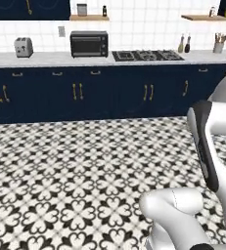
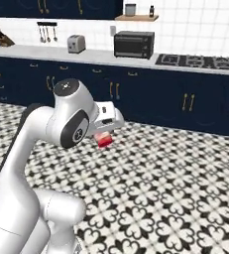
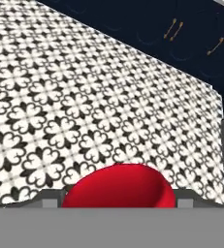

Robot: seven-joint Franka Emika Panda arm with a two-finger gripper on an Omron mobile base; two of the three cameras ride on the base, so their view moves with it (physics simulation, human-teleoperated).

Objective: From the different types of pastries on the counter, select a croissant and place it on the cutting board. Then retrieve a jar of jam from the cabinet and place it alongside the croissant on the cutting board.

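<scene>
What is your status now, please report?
Gripper shut on red jam jar, carried above patterned floor. Counter with toaster oven ahead. No obstacle visible.

- The left base view looks from behind the arm, forward and slightly down across the patterned floor point(image 1: 75, 185) toward the far counter point(image 1: 51, 59), well away; the arm rises at the lower right of the frame.
- The right base view looks the same way from the other side, with the arm filling the lower left of the frame.
- Both base views share the toaster point(image 1: 23, 47), the black oven point(image 1: 89, 44), the cooktop point(image 1: 147, 55) and the navy cabinets point(image 1: 109, 93).
- The hand view looks along the claw point(image 3: 118, 201), tilted down at the floor, with cabinets in the upper right; a red round thing point(image 3: 118, 186) sits very near at the bottom centre.
</scene>
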